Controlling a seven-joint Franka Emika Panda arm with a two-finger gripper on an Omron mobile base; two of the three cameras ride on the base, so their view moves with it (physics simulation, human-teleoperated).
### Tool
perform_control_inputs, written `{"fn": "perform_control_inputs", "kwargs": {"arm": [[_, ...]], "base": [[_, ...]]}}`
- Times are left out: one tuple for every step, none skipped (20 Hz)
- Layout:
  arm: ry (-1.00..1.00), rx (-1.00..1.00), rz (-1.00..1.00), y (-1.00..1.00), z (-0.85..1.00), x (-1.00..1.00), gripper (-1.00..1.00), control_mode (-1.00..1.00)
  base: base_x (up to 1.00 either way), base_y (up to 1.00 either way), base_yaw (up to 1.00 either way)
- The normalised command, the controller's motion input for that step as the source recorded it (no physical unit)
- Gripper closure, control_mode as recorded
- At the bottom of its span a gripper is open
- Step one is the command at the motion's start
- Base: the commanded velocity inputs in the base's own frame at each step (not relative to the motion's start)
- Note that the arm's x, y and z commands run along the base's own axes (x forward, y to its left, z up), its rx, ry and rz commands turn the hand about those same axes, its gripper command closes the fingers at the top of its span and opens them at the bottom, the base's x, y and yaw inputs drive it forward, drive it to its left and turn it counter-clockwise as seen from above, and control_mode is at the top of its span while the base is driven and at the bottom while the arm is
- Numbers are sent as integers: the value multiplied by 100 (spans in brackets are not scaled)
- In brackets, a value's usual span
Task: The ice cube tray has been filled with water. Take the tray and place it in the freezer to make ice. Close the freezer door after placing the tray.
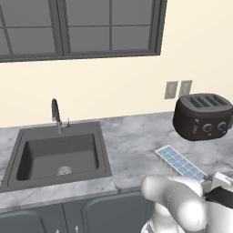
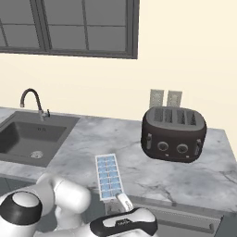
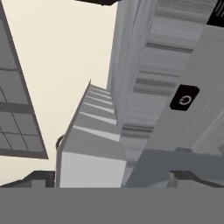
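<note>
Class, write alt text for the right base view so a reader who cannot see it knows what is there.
An ice cube tray with pale blue water in its cells lies on a grey marble counter near the front edge. A black toaster stands behind it to the right, a dark sink to the left.

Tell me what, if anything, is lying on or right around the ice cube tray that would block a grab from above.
Nothing visible. The ice cube tray lies bare near the counter's front edge; the toaster stands apart behind it, the sink off to one side.

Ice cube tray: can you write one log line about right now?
ice cube tray: flat on counter, near front edge | water: in cells | toaster: behind tray | hand: open, holding nothing
</note>
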Motion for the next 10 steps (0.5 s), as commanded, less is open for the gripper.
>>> {"fn": "perform_control_inputs", "kwargs": {"arm": [[0,0,0,0,0,13,-100,-100],[0,0,0,0,0,17,-100,-100],[0,0,0,0,0,17,-100,-100],[0,0,0,0,0,16,-100,-100],[0,0,0,0,0,10,-100,-100],[0,0,0,0,0,8,-100,-100],[0,0,0,0,0,4,-100,-100],[0,0,0,0,0,1,-100,-100],[0,0,0,0,0,1,-100,-100],[0,0,0,0,0,0,-100,-100]], "base": [[0,0,0],[0,0,0],[0,0,0],[0,0,0],[0,0,0],[0,0,0],[0,0,0],[0,0,0],[0,0,0],[0,0,0]]}}
